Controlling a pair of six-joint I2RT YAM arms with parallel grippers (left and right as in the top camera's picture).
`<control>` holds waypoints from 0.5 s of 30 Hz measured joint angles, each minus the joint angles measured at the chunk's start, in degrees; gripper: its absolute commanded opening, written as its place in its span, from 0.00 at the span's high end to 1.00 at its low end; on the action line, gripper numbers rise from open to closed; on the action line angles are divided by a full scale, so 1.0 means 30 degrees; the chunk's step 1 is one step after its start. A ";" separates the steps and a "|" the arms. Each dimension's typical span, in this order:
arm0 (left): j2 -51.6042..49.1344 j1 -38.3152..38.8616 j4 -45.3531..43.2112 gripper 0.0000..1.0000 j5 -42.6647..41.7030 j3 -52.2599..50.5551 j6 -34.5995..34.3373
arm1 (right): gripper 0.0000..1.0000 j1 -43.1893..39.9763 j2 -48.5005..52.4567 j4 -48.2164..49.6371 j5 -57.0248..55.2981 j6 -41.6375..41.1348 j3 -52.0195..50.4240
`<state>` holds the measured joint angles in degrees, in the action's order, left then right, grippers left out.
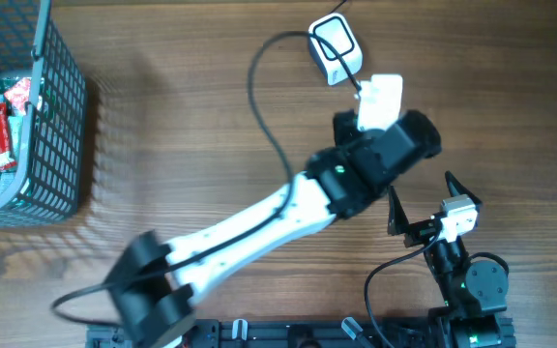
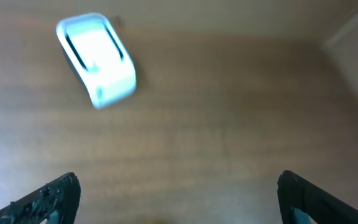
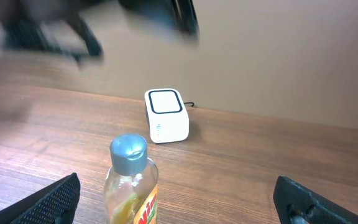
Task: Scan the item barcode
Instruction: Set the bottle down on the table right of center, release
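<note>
The item is a clear bottle (image 3: 132, 186) of yellow liquid with a blue cap and a red-and-yellow label. It stands upright on the table in the right wrist view, ahead of my open right gripper (image 3: 179, 208) and nearer its left finger. Behind it sits the white barcode scanner (image 3: 165, 115), screen up. My left gripper (image 2: 179, 202) is open with nothing between its fingers, and the scanner (image 2: 95, 59) lies ahead of it to the left. Overhead, the left gripper (image 1: 395, 140) covers the bottle, just below the scanner (image 1: 335, 43). The right gripper (image 1: 424, 193) is close beside it.
A dark wire basket (image 1: 61, 116) holding several packaged items stands at the far left of the table. The scanner's black cable (image 1: 259, 97) runs off the top edge of the overhead view. The left arm shows as a dark blur (image 3: 92, 25) at the top of the right wrist view.
</note>
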<state>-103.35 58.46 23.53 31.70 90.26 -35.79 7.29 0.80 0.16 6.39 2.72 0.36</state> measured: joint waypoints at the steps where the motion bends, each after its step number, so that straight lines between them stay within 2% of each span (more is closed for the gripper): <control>1: 0.0554 -0.0226 0.0073 0.05 0.0160 0.0000 0.0262 | 0.00 0.0000 0.0000 0.0000 0.0000 0.0000 0.0000; 7: 0.2951 -0.2718 0.0423 0.08 0.1020 0.0000 0.2222 | 0.00 0.0000 0.0000 0.0000 0.0000 0.0000 0.0000; 10: 0.4051 -0.3949 0.0481 0.00 0.1610 0.0000 0.4226 | 0.00 0.0000 0.0000 0.0000 0.0000 0.0000 0.0000; 13: 0.5406 -0.5100 0.0699 0.00 0.1931 0.0000 0.7242 | 0.00 0.0000 0.0000 0.0000 0.0000 0.0000 0.0000; 15: 0.6965 -0.6645 0.1304 0.00 0.2127 0.0000 1.0739 | 0.00 0.0000 0.0000 0.0000 0.0000 0.0000 0.0000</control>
<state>-82.46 38.52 27.44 38.09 90.26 -3.57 7.29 0.80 0.16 6.39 2.72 0.36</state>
